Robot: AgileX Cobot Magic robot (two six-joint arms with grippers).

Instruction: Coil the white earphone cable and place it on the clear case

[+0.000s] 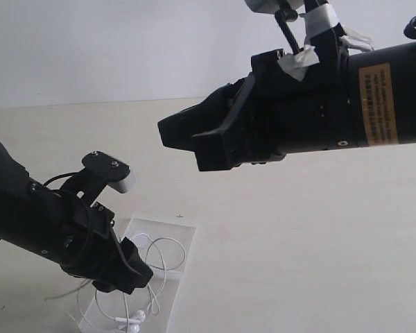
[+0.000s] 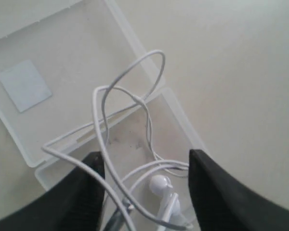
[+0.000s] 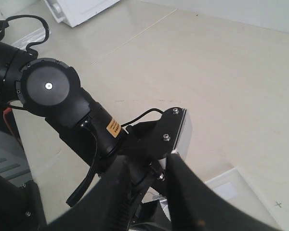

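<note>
2 arms hang over a pale table [image 1: 298,229], and only the left one is down at the work. The left gripper [image 2: 145,161] hovers low over the clear case [image 2: 67,43], its 2 dark fingers [image 2: 82,192] about half open and clamping nothing. The case lies opened flat, its 2 halves side by side, and a small square sticker [image 2: 24,85] sits in the half farther from the gripper. The white earphone cable [image 2: 168,166] rests on the case in a few loose, uneven loops. 1 tall loop arches up over the line where the halves join, other strands pass through the gap between the fingers, and 1 strand trails across the edge of a finger and off the case. The 2 white earbuds [image 2: 160,185] lie together in the half right under the gripper. In the exterior view a thin strand also strays onto the table beside the case. The right gripper [image 1: 187,139] is raised well above the table and well apart from the case, its jaws part way apart with nothing between them.
</note>
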